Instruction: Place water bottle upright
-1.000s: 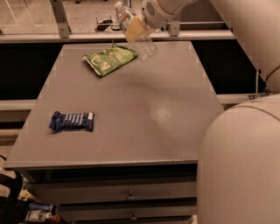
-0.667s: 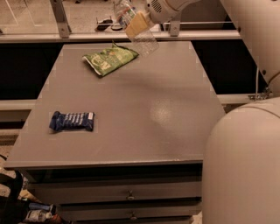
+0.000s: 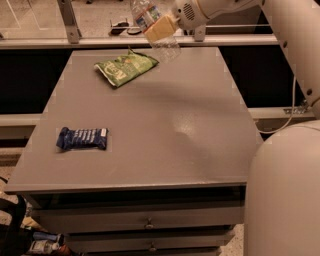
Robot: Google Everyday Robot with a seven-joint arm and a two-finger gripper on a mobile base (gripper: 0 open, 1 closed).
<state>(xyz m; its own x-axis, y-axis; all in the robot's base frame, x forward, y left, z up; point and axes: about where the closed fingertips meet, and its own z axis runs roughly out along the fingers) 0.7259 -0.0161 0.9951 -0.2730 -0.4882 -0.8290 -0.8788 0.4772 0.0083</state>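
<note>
Camera view: the gripper (image 3: 161,29) hangs in the air above the middle of the bench's far edge.
Grip: its fingers pinch the water bottle (image 3: 146,14) at mid-body.
Bottle: clear of the bench (image 3: 165,130) and tilted, cap up-left, base down-right.
Nearby: green bag (image 3: 125,67) towards the far-left corner; blue bar (image 3: 82,138) by the left edge.
Doing it well: turn the base squarely down, lower it right of the bag, and let go only once it sits flat.
</note>
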